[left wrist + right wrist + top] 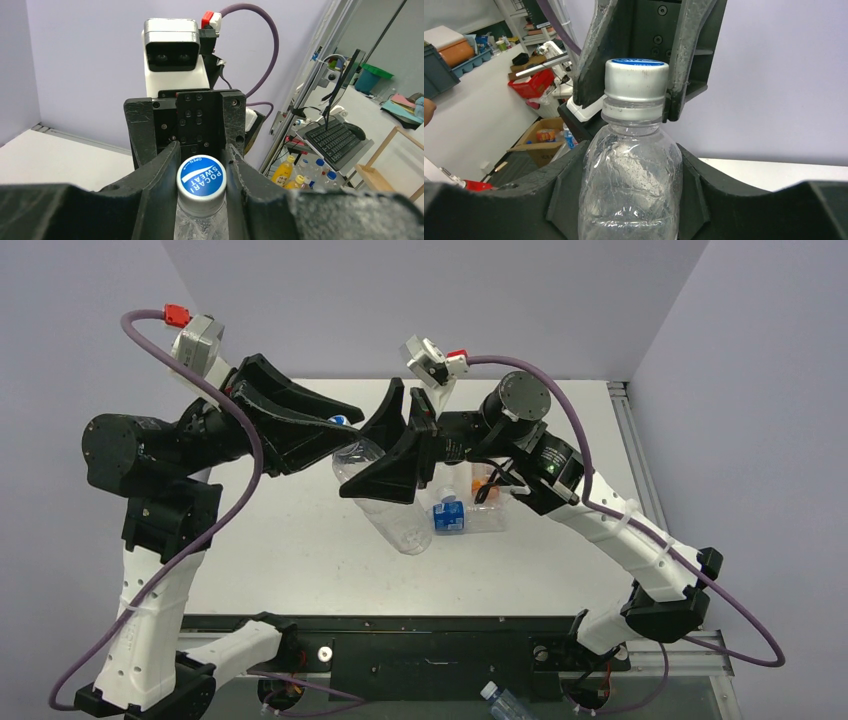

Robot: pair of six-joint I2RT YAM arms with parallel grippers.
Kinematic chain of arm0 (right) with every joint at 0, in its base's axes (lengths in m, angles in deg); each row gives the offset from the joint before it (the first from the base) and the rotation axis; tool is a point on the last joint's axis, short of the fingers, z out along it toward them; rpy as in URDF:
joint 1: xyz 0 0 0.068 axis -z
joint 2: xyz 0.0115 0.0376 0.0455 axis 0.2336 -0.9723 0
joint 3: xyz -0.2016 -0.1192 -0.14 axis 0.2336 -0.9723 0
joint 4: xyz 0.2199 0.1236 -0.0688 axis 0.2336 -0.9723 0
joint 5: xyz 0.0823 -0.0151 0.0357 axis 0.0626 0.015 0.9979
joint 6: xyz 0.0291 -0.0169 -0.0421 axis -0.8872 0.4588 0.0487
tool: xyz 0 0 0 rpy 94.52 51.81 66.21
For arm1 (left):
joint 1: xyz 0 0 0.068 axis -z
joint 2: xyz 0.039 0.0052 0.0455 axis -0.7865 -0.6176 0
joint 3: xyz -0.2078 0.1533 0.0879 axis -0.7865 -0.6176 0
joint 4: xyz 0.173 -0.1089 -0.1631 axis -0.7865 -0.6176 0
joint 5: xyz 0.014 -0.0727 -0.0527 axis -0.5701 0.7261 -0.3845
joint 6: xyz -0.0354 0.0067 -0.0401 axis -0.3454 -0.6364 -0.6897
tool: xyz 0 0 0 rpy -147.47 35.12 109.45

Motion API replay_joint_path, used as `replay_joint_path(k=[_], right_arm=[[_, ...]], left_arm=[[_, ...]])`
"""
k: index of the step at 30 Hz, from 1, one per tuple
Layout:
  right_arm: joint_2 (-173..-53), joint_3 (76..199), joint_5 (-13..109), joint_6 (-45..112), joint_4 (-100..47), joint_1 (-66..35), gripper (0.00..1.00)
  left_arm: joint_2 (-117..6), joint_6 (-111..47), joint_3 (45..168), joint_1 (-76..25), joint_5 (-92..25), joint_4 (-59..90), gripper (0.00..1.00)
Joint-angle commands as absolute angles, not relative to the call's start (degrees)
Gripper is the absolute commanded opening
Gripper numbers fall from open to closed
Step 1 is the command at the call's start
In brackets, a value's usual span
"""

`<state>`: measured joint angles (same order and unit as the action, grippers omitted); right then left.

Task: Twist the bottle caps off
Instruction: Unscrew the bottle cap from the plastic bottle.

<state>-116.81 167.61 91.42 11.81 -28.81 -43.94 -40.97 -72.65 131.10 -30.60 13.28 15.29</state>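
A clear plastic bottle hangs tilted in the air over the table, held between both arms. Its bottle cap has a blue printed top and a white ridged side; it also shows in the right wrist view and as a small blue spot from above. My left gripper is shut on that cap, one black finger pressed to each side. My right gripper is shut on the bottle's body just below the shoulder. From above, the right gripper faces the left gripper.
On the white table, behind the bottle, lie clear plastic bottles, one with a blue label and one with an orange one. Another bottle lies below the table's near edge.
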Motion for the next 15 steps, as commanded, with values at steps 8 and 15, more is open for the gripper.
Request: replay_joint_path(k=[8, 15], right_arm=[[-115.7, 164.3, 92.6, 4.8, -13.5, -39.8, 0.00], [-117.7, 164.6, 96.3, -1.3, -7.4, -39.2, 0.00]], left_arm=[[-41.1, -75.9, 134.3, -30.9, 15.1, 19.1, 0.43], [-41.1, -77.5, 134.4, -30.9, 16.4, 19.8, 0.70]])
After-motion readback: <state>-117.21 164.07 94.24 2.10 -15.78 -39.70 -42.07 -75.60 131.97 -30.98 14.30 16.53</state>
